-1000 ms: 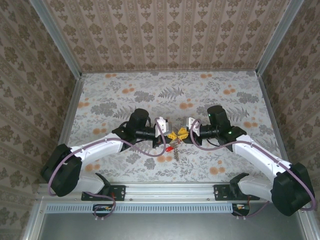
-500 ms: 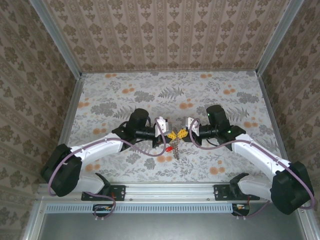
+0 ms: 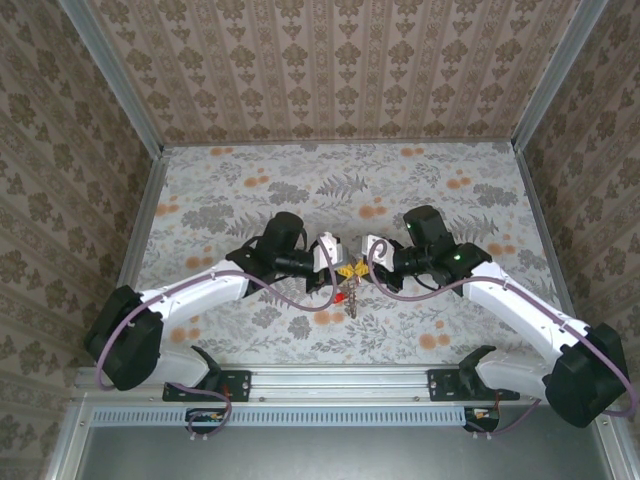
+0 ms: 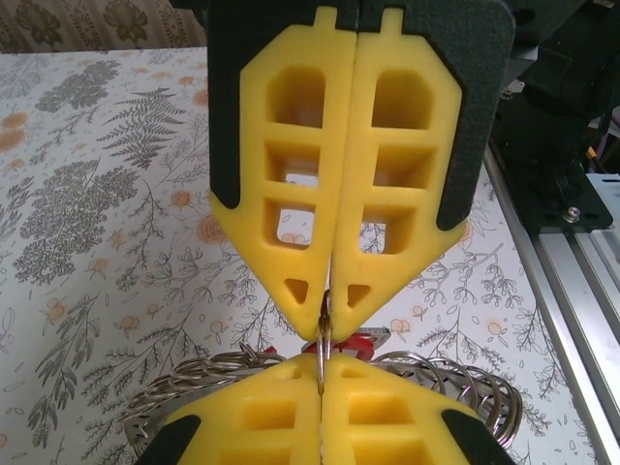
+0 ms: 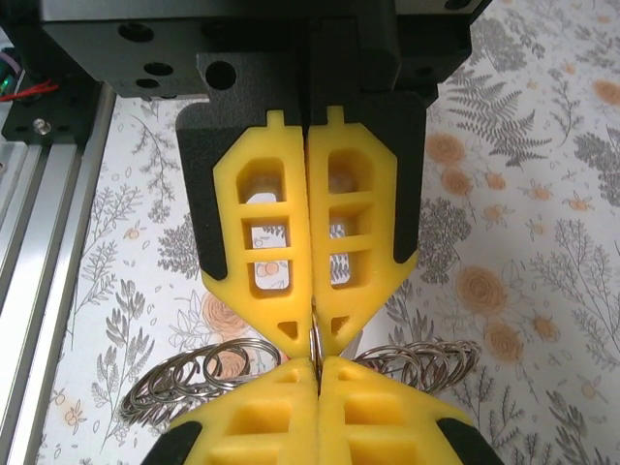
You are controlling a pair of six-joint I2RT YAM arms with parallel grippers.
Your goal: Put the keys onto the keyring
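In the top view, the left tool (image 3: 340,271) and right tool (image 3: 358,268) were seen meeting tip to tip above the bench (image 3: 220,190). The keyring (image 3: 351,302) hung just beneath them, with one of the keys (image 3: 342,296), red-tagged, against it.

In the left wrist view, the left tool (image 4: 329,308) was seen closed on a thin loop of the keyring (image 4: 199,380), whose bunched coils spread below.

In the right wrist view, the right tool (image 5: 313,329) was likewise seen clamped on that wire.

The keyring was judged light, stiff and slippery. It would be best pinched on bare wire, and the keys by their tags.
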